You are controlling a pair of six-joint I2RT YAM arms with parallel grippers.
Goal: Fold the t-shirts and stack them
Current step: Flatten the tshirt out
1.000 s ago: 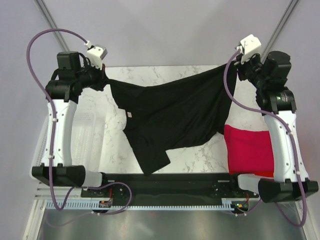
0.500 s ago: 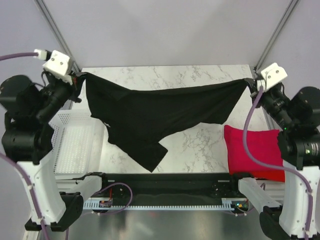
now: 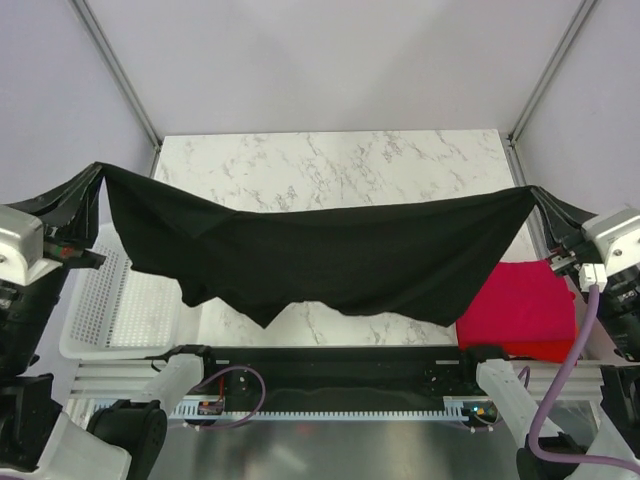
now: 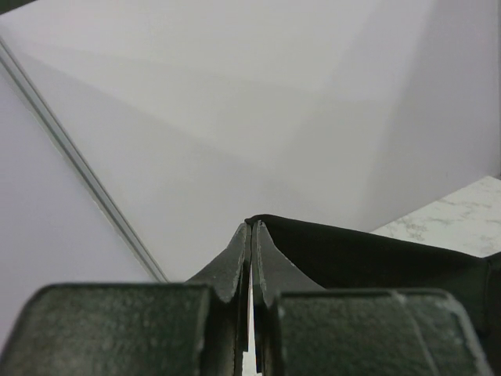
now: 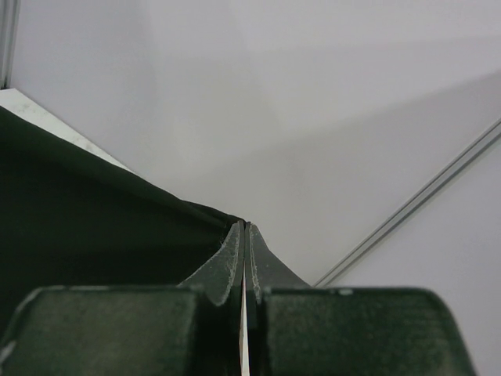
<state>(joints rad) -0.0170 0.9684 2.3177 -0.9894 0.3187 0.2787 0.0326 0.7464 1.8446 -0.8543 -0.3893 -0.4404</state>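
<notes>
The black t-shirt [image 3: 330, 255] hangs in the air, stretched between the two arms above the marble surface [image 3: 330, 165]. Its long axis runs left to right across the whole width of the top view. The left end effector [image 3: 97, 171] is pinched fully closed on the shirt's left corner, and the right end effector [image 3: 536, 191] is equally closed on the right corner. In both wrist views only a thin fold of black cloth sits between the jaws. From each end effector the cloth runs inward toward the middle, so neither arm is nearer: each has its own end. The top edge is nearly taut with a slight sag. The bottom edge droops in uneven points, lowest left of centre, toward the near edge. Which side is collar or hem cannot be told. A folded magenta-red t-shirt [image 3: 520, 310] lies on the surface at the near right, partly hidden behind the hanging cloth, and a white mesh basket [image 3: 95, 320] sits at the left. Laying the shirt flat probably depends on keeping this left-right span square to the surface and landing it beside the folded one.
</notes>
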